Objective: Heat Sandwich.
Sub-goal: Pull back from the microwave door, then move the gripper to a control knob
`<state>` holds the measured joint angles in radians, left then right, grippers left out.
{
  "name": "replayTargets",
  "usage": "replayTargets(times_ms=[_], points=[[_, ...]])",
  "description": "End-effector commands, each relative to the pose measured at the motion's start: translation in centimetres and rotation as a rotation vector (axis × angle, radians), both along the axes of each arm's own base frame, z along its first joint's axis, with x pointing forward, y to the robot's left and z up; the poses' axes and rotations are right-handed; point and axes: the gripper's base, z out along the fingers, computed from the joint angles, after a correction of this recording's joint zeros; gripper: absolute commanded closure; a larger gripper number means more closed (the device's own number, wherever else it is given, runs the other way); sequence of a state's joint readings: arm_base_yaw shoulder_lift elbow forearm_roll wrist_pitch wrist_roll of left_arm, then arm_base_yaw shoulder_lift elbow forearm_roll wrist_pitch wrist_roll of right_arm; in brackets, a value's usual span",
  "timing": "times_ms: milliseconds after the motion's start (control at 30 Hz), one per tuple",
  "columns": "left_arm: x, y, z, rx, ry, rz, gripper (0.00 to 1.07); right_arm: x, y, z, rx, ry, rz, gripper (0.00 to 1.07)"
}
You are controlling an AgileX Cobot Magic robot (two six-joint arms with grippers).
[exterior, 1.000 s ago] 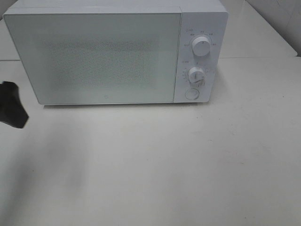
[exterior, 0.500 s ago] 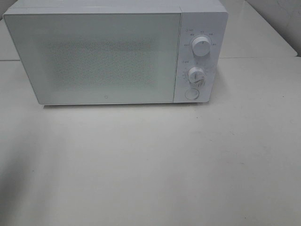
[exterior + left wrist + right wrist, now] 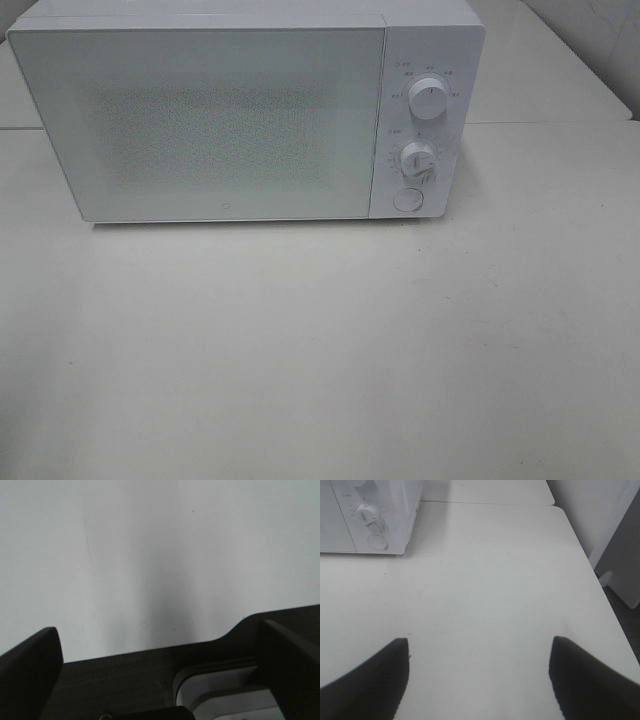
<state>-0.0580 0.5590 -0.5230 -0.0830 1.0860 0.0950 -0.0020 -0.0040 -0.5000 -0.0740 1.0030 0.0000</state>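
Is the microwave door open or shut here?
Shut. The microwave door lies flush with the control panel, no gap showing along its edges.

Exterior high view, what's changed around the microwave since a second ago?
The left gripper showed as a dark shape at the left edge a second ago and has since pulled out of that view. It is open and empty, and nothing was grabbed or let go. The microwave stays shut, its knobs are unmoved, and the right gripper stays open over the table.

White microwave (image 3: 430,40), grey-speckled dot pattern on its door (image 3: 210,125), off-white table (image 3: 320,350).
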Motion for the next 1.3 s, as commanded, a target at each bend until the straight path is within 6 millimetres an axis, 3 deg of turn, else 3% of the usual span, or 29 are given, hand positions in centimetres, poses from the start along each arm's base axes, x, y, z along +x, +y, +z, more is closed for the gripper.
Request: replayTargets(times_ms=[33,700,1300], points=[[-1.0,0.1,0.5,-0.006,-0.091,0.01,0.06,-0.3,0.0,0.0,0.001,-0.03,-0.006,0.32],[-8.4,0.2,2.0,-0.045,-0.572,0.072,0.06,-0.3,0.0,0.0,0.001,-0.03,-0.006,0.32],[-8.8,0.3,1.9,-0.041,-0.6,0.073,0.06,-0.3,0.0,0.0,0.001,-0.03,-0.006,0.32]])
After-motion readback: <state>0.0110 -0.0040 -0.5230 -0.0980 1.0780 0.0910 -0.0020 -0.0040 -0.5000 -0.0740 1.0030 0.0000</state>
